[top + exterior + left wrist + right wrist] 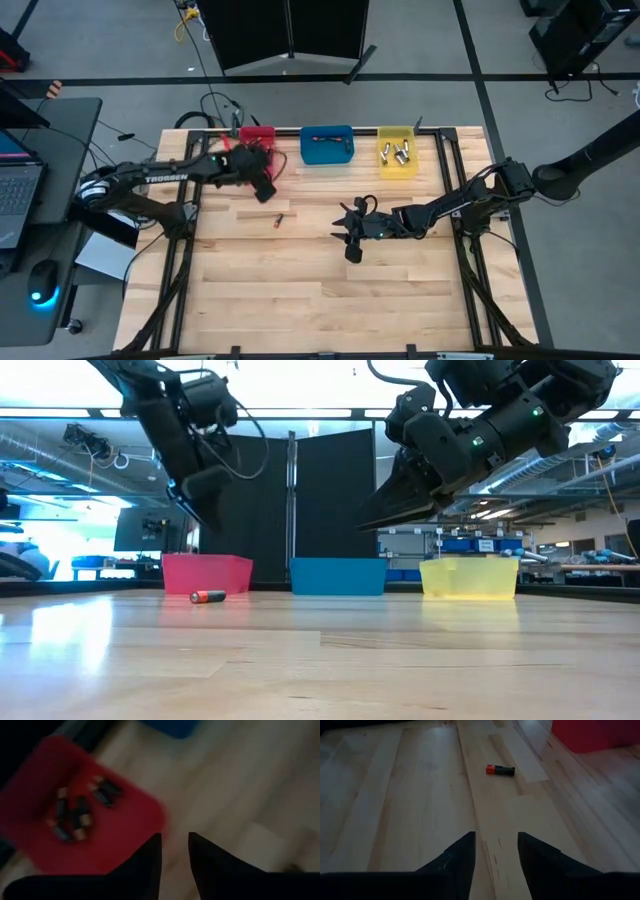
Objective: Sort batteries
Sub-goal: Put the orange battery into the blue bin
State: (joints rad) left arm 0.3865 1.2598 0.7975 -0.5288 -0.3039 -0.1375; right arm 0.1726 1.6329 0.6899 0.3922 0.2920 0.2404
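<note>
One small battery (279, 221) with a reddish-orange end lies on its side on the wooden table; it also shows in the low view (208, 596) and the right wrist view (500, 769). Several dark batteries (80, 812) lie in the red bin (257, 135). Silvery batteries (398, 153) lie in the yellow bin (397, 165). My left gripper (175, 850) hovers open beside the red bin's near edge, with nothing between its fingers. My right gripper (496, 850) hangs open above the table's middle (352, 238), pointing toward the loose battery and well short of it.
A blue bin (327, 145) stands between the red and yellow bins along the table's far edge. Bare wood (330, 300) stretches across the near half of the table. A laptop (15, 195) and a mouse sit on a desk left of the table.
</note>
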